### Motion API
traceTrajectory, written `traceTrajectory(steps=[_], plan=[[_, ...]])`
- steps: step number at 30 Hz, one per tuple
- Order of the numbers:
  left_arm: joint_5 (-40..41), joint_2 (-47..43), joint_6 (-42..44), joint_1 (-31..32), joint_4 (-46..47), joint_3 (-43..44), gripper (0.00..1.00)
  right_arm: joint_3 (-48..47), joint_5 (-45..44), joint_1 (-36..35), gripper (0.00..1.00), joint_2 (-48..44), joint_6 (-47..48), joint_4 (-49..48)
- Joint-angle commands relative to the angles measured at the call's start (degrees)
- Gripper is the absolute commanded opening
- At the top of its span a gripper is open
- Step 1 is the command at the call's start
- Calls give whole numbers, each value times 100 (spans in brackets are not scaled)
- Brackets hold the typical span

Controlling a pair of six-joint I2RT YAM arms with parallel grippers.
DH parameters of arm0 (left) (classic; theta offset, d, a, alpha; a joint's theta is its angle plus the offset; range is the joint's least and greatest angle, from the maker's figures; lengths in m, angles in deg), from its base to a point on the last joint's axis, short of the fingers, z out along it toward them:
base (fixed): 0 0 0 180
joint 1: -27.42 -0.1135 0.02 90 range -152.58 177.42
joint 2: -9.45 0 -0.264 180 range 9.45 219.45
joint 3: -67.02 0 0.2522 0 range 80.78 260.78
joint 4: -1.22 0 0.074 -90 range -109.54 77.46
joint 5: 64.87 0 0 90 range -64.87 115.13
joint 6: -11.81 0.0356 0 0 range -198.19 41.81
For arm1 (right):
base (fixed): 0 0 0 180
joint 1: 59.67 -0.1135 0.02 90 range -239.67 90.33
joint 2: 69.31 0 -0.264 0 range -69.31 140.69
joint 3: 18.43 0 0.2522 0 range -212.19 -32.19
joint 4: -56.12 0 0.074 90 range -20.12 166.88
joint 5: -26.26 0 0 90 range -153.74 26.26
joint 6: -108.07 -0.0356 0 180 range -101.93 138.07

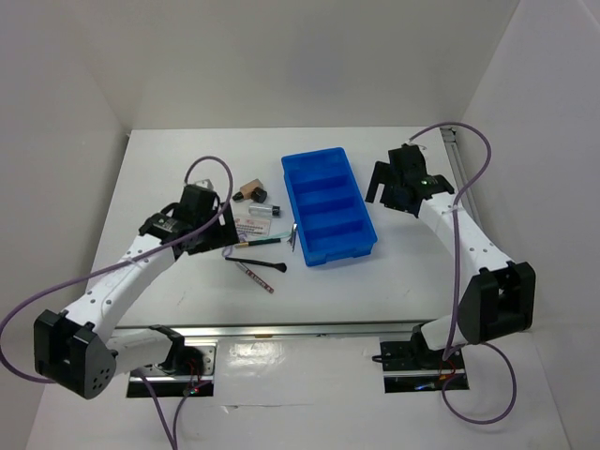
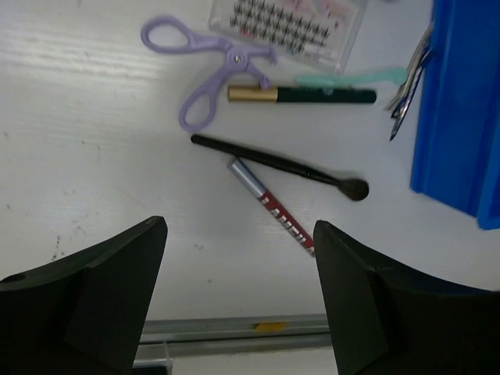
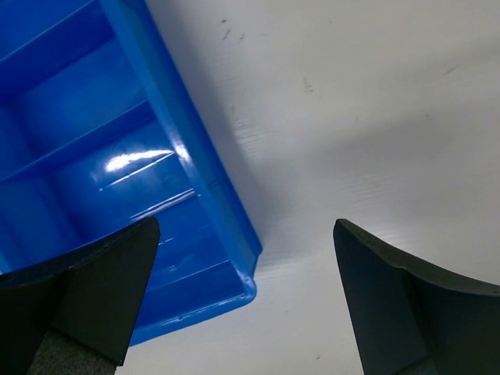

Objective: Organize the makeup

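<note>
The makeup lies left of the blue tray (image 1: 328,204): a tan bottle with black cap (image 1: 250,191), a tiny clear vial (image 1: 268,206), a white red-printed packet (image 1: 255,224) and thin dark pencils (image 1: 255,267). The left wrist view shows the lilac looped piece (image 2: 207,66), the packet (image 2: 289,23), a green-and-gold pencil (image 2: 312,95), a black brush (image 2: 273,162), a red tube (image 2: 275,209) and tweezers (image 2: 410,84). My left gripper (image 1: 206,236) is open and empty above the table, near the pencils (image 2: 240,228). My right gripper (image 1: 390,191) is open and empty beside the tray's right side (image 3: 246,226).
The blue tray (image 3: 156,172) has several compartments, with nothing visible in them. A metal rail (image 1: 300,330) runs along the near table edge, and it also shows in the left wrist view (image 2: 234,332). White walls enclose the table at the left, back and right.
</note>
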Motion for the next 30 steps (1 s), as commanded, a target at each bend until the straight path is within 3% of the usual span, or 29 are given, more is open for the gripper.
traceTrajectory(steps=[1, 4, 6, 14, 20, 30], plan=[[-157, -120, -635, 260, -61, -438, 89, 22, 751, -13, 100, -163, 114, -377], [-157, -120, -1311, 435, 17, -790, 83, -145, 751, -13, 100, 5, 61, -131], [-96, -120, -1567, 672, 175, -974, 73, -198, 838, -13, 100, 66, 61, -131], [922, 1424, -3068, 1666, -139, -431, 64, -84, 1050, -13, 100, -101, 8, -254], [925, 2297, -3379, 1833, -431, 123, 66, -84, 989, -13, 100, 84, -53, -201], [652, 2702, -3651, 1886, -45, -60, 59, -84, 936, -13, 100, 137, 8, -148]])
